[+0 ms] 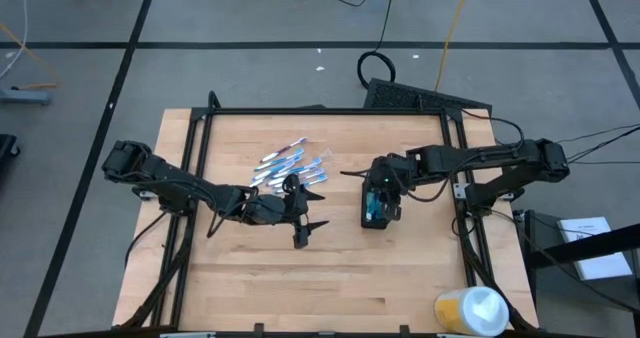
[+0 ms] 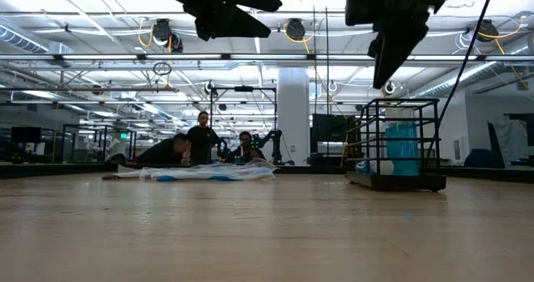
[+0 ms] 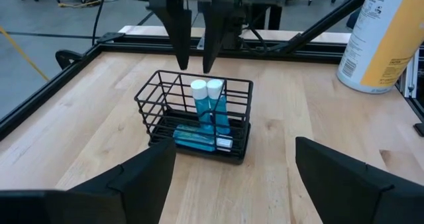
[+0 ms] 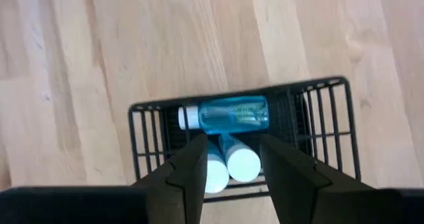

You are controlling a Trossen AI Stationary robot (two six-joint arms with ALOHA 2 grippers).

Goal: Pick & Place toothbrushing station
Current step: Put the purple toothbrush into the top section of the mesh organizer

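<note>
The small black wire cup (image 3: 197, 118) stands upright on the wooden desk (image 1: 330, 268), right of the middle; inside it two little blue tubes with white caps (image 3: 207, 105) stand up, and a third blue tube (image 4: 232, 114) lies flat beside them; the right hand (image 4: 230, 159) hangs just above the cup with its two fingers partly open and nothing held; the left hand (image 1: 308, 216) waits wide open and empty near the pile of thin blue-and-white toothbrushes (image 1: 290, 165) lying on the desk, apart from the cup; a yellow-and-white canister (image 3: 384, 35) stands at the desk's corner; its small writing cannot be read.
</note>
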